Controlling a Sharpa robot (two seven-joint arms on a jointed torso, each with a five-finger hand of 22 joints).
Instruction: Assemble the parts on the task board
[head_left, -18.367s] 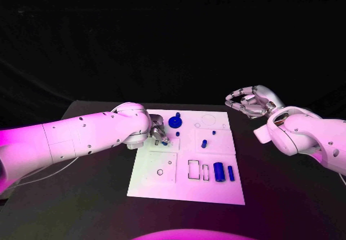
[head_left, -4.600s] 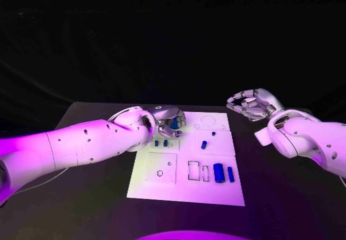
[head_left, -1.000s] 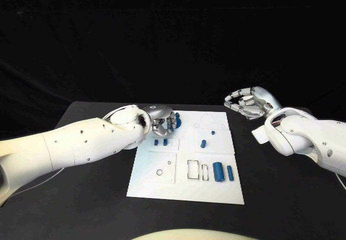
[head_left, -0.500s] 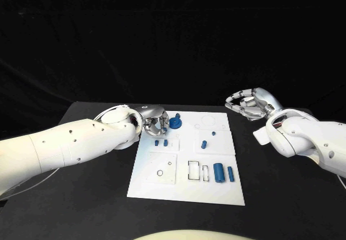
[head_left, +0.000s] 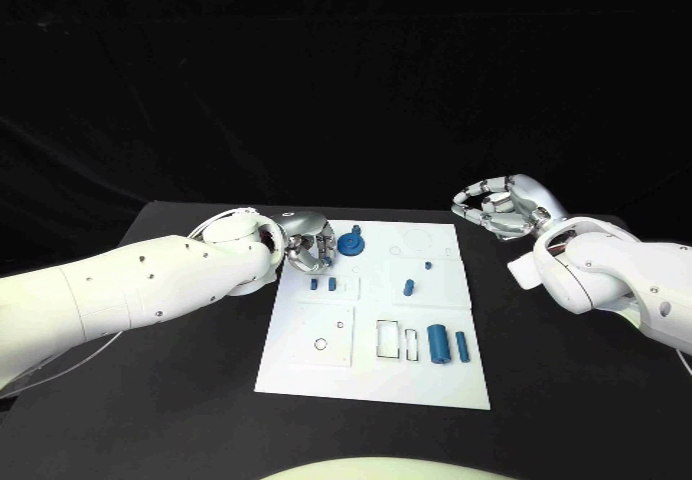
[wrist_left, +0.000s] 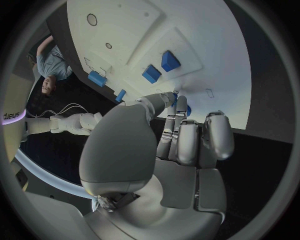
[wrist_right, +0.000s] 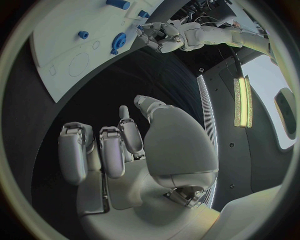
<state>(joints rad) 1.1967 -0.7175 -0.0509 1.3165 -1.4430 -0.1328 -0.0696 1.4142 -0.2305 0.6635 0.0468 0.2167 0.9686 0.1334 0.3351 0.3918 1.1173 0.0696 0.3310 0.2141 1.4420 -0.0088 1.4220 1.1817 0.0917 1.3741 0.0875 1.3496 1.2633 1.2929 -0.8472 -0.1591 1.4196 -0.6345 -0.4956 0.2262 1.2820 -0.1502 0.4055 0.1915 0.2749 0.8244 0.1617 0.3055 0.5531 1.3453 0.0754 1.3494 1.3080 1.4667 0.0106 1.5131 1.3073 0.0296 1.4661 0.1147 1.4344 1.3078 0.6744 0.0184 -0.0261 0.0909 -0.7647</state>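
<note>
The white task board (head_left: 372, 372) lies mid-table. A blue gear (head_left: 351, 245) stands on its far left corner, also seen as the gear (wrist_right: 119, 39) in the right wrist view. My left hand (head_left: 306, 250) hovers just left of the gear with its fingers (wrist_left: 182, 137) curled in and a small blue peg held. Two short blue pegs (head_left: 323, 285) stand close by, nearer me. Other blue parts are a small peg (head_left: 427, 266), a piece (head_left: 408, 288) and two cylinders (head_left: 447, 344). My right hand (head_left: 498, 208) is raised off the board's far right corner, its fingers (wrist_right: 103, 147) curled and empty.
A thin black ring (head_left: 319, 345) lies on the board's near left panel, with empty rectangular slots (head_left: 389, 339) beside it. The black table (head_left: 173, 400) runs on around the board. A pale cable (head_left: 87, 345) trails under my left arm.
Over the last second my left hand drew back leftward off the blue gear, which now stands uncovered. The right hand has stayed where it was.
</note>
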